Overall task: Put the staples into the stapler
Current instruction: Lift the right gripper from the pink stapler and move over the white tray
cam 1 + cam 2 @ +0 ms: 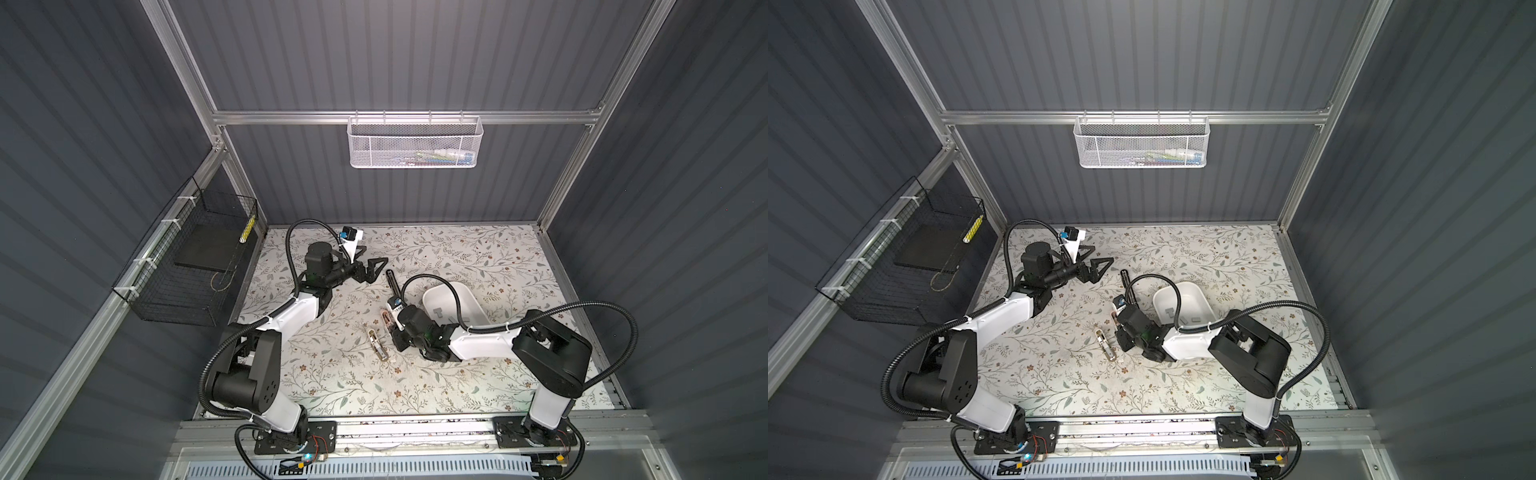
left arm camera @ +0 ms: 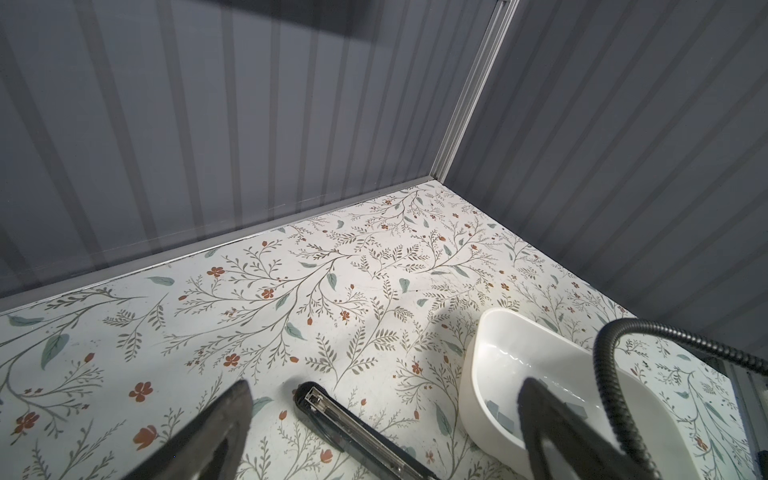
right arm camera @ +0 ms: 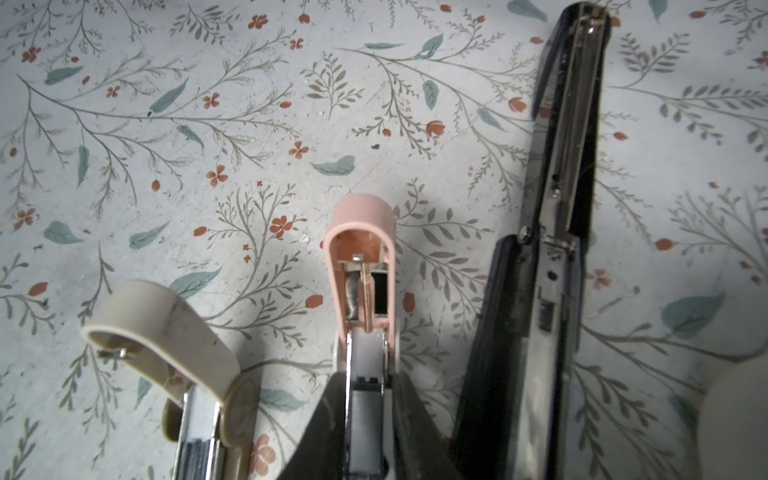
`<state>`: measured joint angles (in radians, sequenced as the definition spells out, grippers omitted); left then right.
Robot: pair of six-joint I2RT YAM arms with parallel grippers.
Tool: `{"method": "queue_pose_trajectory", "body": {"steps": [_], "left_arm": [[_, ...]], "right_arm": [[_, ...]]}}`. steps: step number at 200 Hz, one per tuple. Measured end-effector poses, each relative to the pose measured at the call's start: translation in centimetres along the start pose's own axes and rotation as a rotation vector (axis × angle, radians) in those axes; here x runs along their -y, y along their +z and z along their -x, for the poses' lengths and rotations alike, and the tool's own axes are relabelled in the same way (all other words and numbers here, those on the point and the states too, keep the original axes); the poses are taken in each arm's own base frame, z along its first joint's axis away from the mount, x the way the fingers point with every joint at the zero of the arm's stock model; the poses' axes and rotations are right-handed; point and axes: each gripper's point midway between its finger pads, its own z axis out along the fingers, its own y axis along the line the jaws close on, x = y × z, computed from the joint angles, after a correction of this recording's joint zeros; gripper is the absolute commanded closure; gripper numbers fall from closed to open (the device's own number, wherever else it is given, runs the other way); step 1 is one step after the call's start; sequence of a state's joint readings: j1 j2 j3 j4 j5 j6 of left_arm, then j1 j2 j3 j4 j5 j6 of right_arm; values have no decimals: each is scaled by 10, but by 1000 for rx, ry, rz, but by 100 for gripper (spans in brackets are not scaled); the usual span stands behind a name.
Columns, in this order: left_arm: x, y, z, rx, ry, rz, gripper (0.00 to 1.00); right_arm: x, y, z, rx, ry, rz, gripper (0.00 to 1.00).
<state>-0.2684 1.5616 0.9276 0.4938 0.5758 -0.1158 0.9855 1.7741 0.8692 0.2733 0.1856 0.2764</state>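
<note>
the right gripper (image 3: 368, 386) hung low over the pink stapler (image 3: 361, 249), which lay hinged open on the flowered table (image 1: 457, 374). its two dark fingers (image 3: 320, 436) stood on either side of the stapler's metal channel, close against it. a grey strip of staples (image 3: 365, 415) sat in the channel between them. i could not tell whether the fingers pinched the strip or only flanked it (the gap was too tight to judge). the pink lid lay out beyond the fingertips. on one side of that gripper lay a beige stapler (image 3: 166, 332), open too, with grey strips in its own tray. on the other side lay a long black stapler (image 3: 561, 208), also open, just beside the pink one. some loose strips (image 1: 437, 311) lay in a white tub (image 1: 465, 291) back behind the right gripper, beside its arm. the left gripper (image 1: 371, 258) hovered well apart from all this, its jaws spread wide and holding nothing, with the black stapler's far end just ahead of its fingertips.
</note>
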Motion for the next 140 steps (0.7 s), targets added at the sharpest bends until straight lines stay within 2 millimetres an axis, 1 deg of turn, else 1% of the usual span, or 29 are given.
{"method": "queue_pose_trajectory", "body": {"steps": [10, 23, 31, 49, 63, 82, 94, 110, 127, 140], "left_arm": [[0, 0, 0, -1, -1, 0, 1], [0, 0, -1, -2, -1, 1, 0], [0, 0, -1, -2, -2, 1, 0], [-3, 0, -2, -2, 0, 14, 1], [-4, 0, -2, -2, 1, 24, 1], [-6, 0, -2, -1, 5, 36, 1], [-8, 0, -2, -1, 5, 44, 0], [-10, 0, -3, -4, 5, 56, 1], [-12, -1, -4, -7, 9, 66, 0], [-13, 0, -5, -12, 7, 74, 1]], "right_arm": [[1, -6, 4, 10, 3, -4, 76], [5, -18, 14, 36, 10, -19, 75], [8, -29, 24, 62, 16, -34, 75], [17, -53, 47, 127, 38, -71, 78], [31, -72, 63, 171, 69, -121, 79], [63, -95, 73, 200, 145, -210, 78], [87, -107, 73, 205, 207, -262, 77], [121, -120, 64, 188, 299, -332, 77], [154, -130, 44, 149, 404, -401, 76], [169, -134, 25, 111, 467, -430, 74]]}}
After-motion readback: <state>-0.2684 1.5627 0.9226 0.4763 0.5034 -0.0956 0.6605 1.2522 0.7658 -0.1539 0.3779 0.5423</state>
